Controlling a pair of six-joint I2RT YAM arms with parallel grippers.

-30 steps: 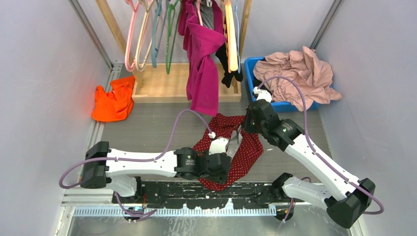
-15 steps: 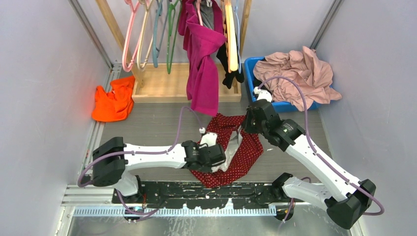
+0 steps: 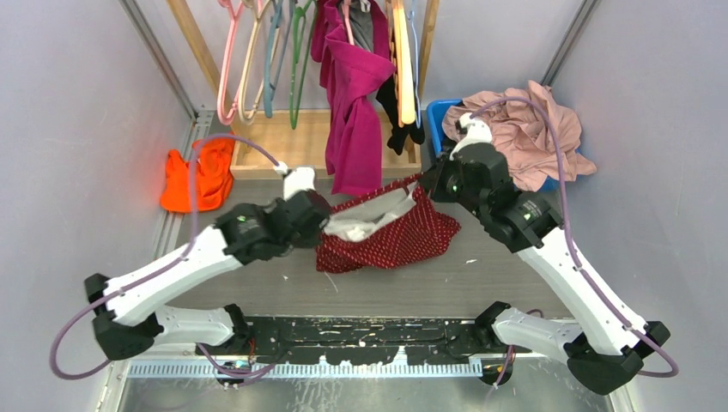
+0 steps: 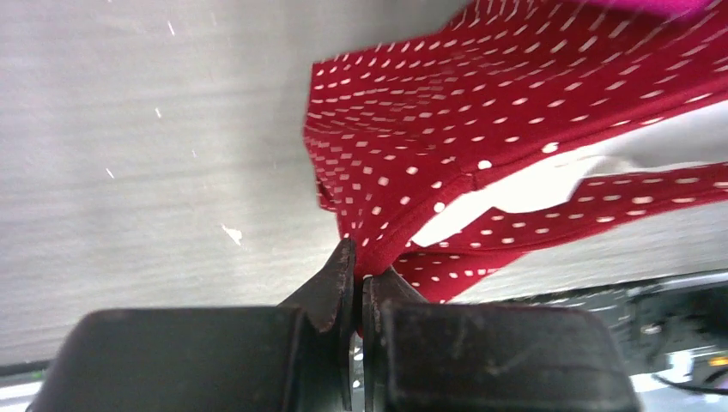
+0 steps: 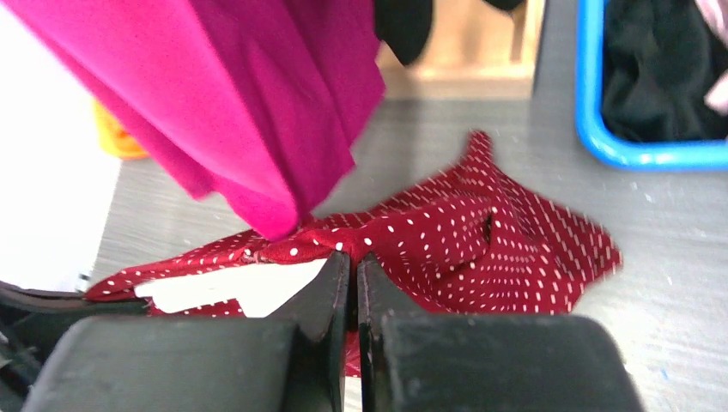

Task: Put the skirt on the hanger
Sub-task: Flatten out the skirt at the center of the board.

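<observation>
Currently holding the skirt (image 3: 386, 240) stretched between both arms, over the middle of the grey table (image 3: 386, 290). Pinching one end of the dotted red waistband with the left gripper (image 4: 356, 268), jaws pressed together on a fold of fabric at the very tips. Pinching the opposite end with the right gripper (image 5: 353, 266), jaws likewise squeezed tight on the red cloth, to the right of the hanging tip of the magenta garment (image 3: 354, 137). Showing white lining through the opened waist, seen from above; cannot tell whether the lower hem rests on the table. Well apart from the hanger (image 3: 221, 90), hung among other hangers on the wooden rack (image 3: 283, 154) at the far side, left of the magenta garment. Beyond the right arm, a blue bin (image 3: 434, 117) heaped with a pale pink garment (image 3: 532, 129); by the left wall, an orange cloth (image 3: 199, 176).
</observation>
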